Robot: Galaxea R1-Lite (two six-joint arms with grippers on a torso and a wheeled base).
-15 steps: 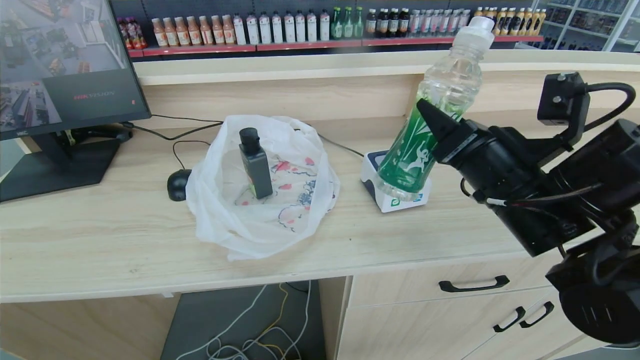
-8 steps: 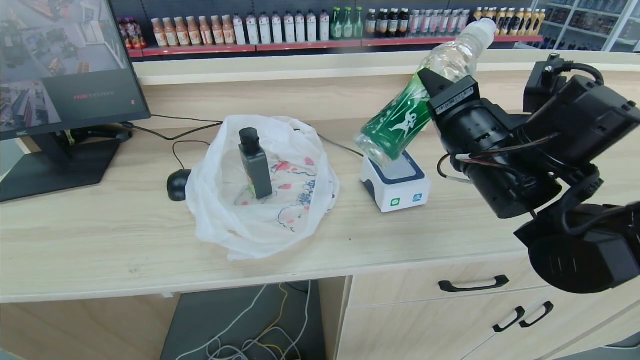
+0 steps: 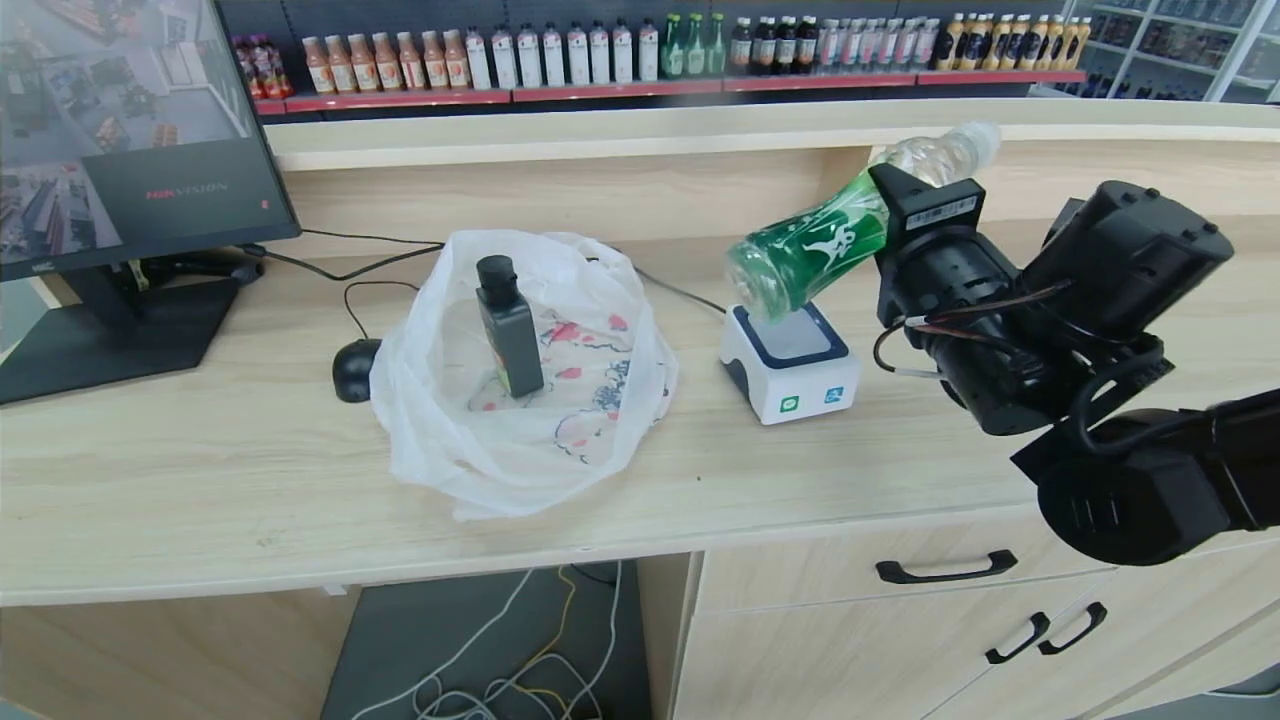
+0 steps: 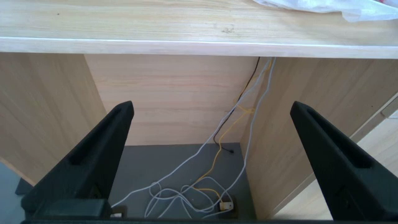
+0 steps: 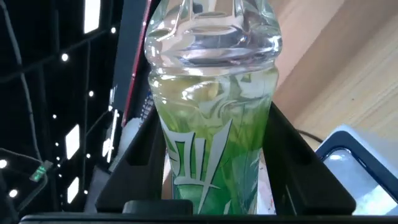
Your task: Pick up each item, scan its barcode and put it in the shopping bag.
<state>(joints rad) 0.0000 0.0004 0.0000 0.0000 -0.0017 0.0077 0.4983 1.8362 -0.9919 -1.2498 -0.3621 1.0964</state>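
Note:
My right gripper point(image 3: 895, 210) is shut on a clear bottle with a green label point(image 3: 815, 240), holding it tilted nearly flat with its base just above the white barcode scanner point(image 3: 790, 365). In the right wrist view the bottle point(image 5: 211, 112) sits between the two fingers, with the scanner point(image 5: 357, 168) beyond it. The white plastic shopping bag point(image 3: 525, 370) lies open on the counter left of the scanner, with a dark bottle point(image 3: 508, 325) standing inside it. My left gripper point(image 4: 211, 155) hangs open below the counter edge, holding nothing.
A monitor point(image 3: 130, 130) on a stand is at the far left, a black mouse point(image 3: 352, 368) beside the bag. Cables run behind the bag. A raised ledge point(image 3: 640, 130) backs the counter. Drawers point(image 3: 945, 570) sit below at right; loose wires point(image 4: 205, 186) lie under the counter.
The right gripper has tipped the green bottle from a steep tilt to nearly horizontal, lifting its base above the scanner. The bag and dark bottle stayed put.

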